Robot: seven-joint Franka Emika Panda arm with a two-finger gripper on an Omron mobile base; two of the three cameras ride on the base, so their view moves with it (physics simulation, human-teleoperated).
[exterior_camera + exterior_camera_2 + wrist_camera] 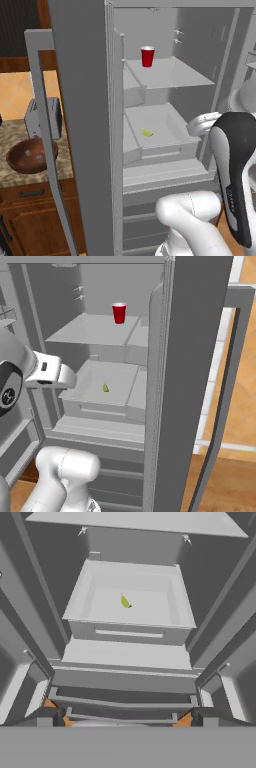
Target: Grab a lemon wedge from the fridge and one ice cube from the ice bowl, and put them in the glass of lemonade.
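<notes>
Lemon wedge (125,602) lay mid-floor in the fridge (85,100) drawer bin (129,631), straight ahead of and beyond the pincer (120,722), long axis running roughly away from it. Pincer spread wide, holding nothing.

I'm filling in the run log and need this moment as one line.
stage: reaching for lemon wedge | fridge: open | wedge: lying in open drawer | pincer: open, empty, short of drawer

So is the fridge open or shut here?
Open. The fridge door is swung wide, baring shelves, a red cup and the lemon wedge in a tray.
</notes>
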